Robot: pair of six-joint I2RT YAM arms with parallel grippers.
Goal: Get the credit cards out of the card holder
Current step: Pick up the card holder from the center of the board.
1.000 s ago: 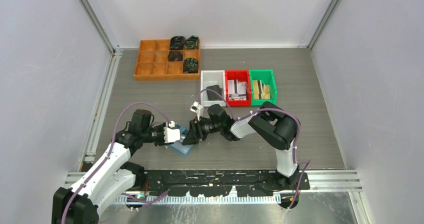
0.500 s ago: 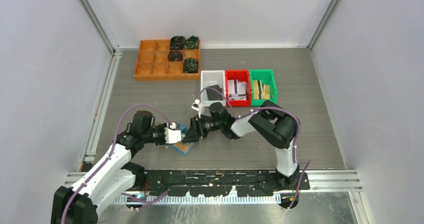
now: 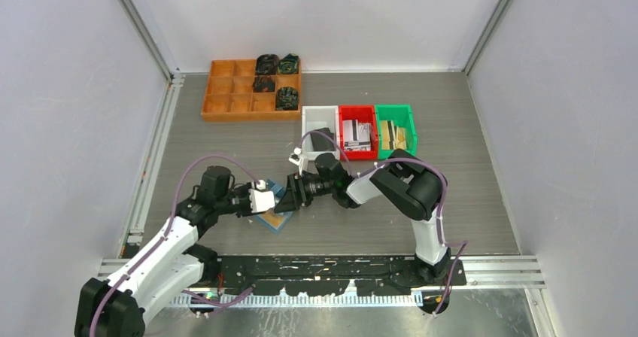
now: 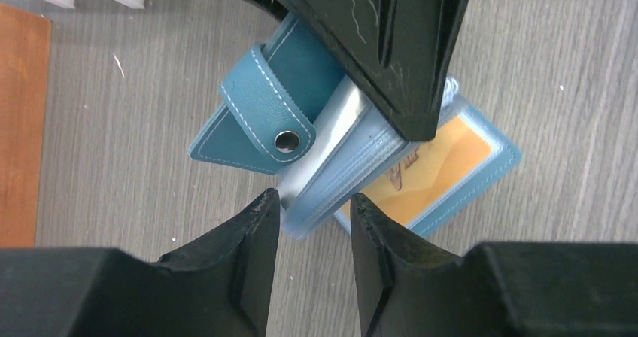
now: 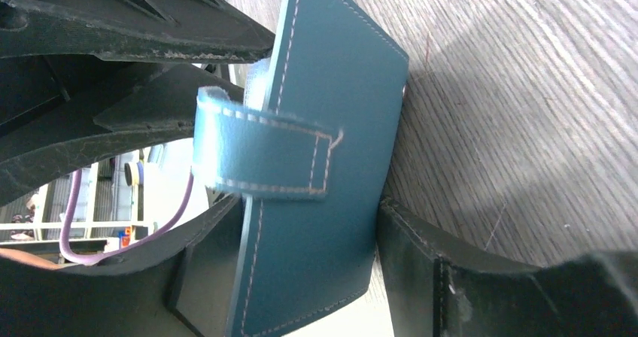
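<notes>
The blue card holder (image 4: 256,104) sits half open on the desk (image 4: 113,164). The left jaws pinch its clear pockets. The right jaws, set wider, hold its blue cover.

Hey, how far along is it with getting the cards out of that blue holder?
Done: the card holder is unsnapped and spread open, its clear sleeves exposed. In hand: the right claw grips the cover while the left claw pinches the sleeve stack. Still to do: an orange card sits in its sleeve, and no card is out yet.
</notes>
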